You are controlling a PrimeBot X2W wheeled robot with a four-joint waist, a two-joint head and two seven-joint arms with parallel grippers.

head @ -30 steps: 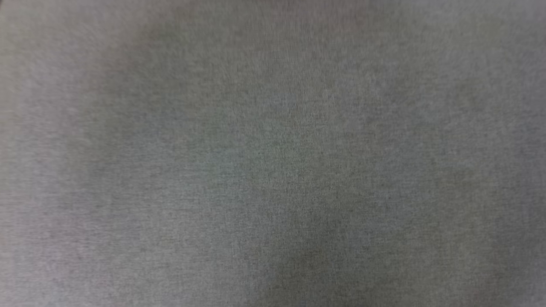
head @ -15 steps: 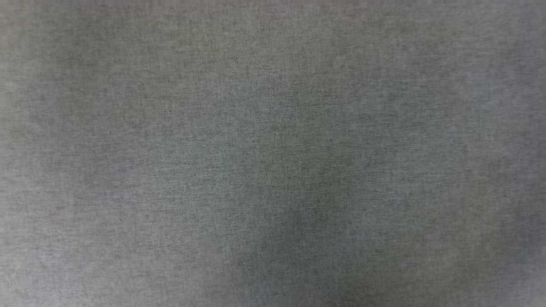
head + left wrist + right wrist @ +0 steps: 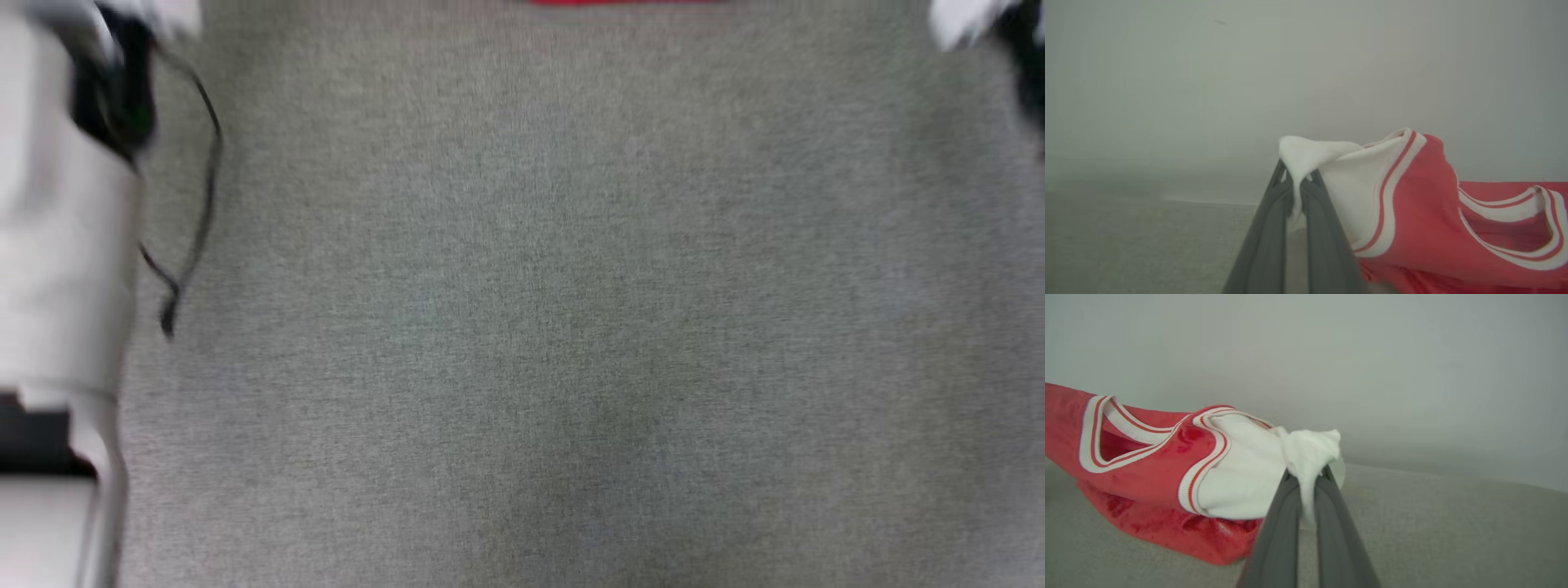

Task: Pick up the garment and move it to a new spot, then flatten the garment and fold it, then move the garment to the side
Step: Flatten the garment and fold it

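The garment (image 3: 1412, 204) is a red jersey with white sleeves and a red-and-white striped collar. In the left wrist view my left gripper (image 3: 1296, 179) is shut on the bunched tip of one white sleeve, with the red body trailing to the right. My right gripper (image 3: 1308, 473) is shut on the other white sleeve, and there the garment (image 3: 1147, 469) hangs to the left with its lower part on the grey surface. In the head view a thin red strip of the garment (image 3: 620, 2) lies at the top edge.
A grey woven surface (image 3: 571, 327) spreads across the head view. My pale left forearm (image 3: 57, 245) with a loose black cable (image 3: 204, 163) runs down the left side. A blurred bit of my right arm (image 3: 980, 20) sits at the top right corner.
The head camera has moved: where earlier there was just grey fabric, the left forearm, a corner of the right arm and a red strip of garment have now come into the picture.
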